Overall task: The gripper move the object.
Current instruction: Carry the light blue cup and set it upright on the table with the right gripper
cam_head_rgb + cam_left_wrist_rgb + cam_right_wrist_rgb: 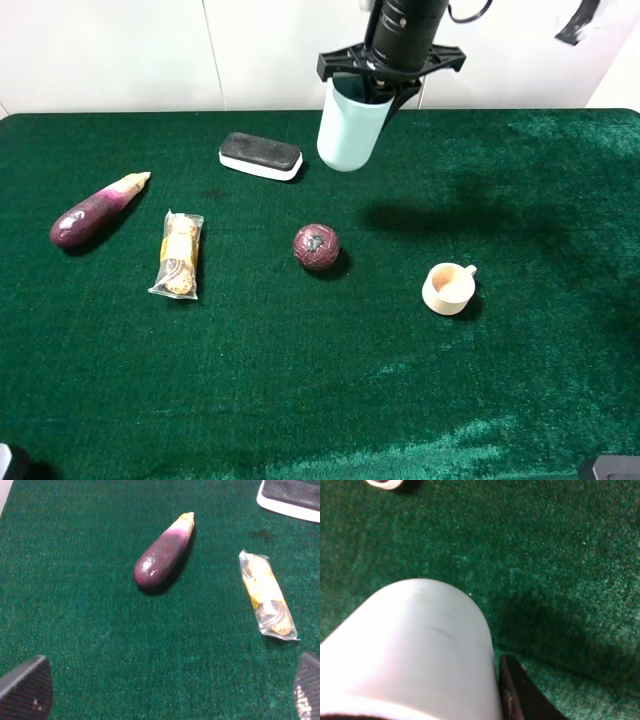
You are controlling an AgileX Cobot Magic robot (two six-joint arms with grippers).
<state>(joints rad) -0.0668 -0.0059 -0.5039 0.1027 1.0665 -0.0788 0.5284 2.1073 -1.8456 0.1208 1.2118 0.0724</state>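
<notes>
My right gripper [386, 88], a large black cylinder with splayed prongs, hangs at the back middle of the table. It is shut on the rim of the tall pale blue tumbler [350, 130] and holds it tilted, off the green cloth, with its shadow to the front right. In the right wrist view the tumbler [415, 650] fills the lower left of the frame and one black finger [520, 695] lies against its side. My left gripper [165, 695] is open and empty above the left of the table, well short of the eggplant [162, 555].
A black and white eraser [261, 156] lies just left of the tumbler. A dark red ball [316, 247] sits mid-table. A small cream cup with a handle [449, 288] stands to the front right. An eggplant [95, 212] and a snack packet [179, 255] lie on the left.
</notes>
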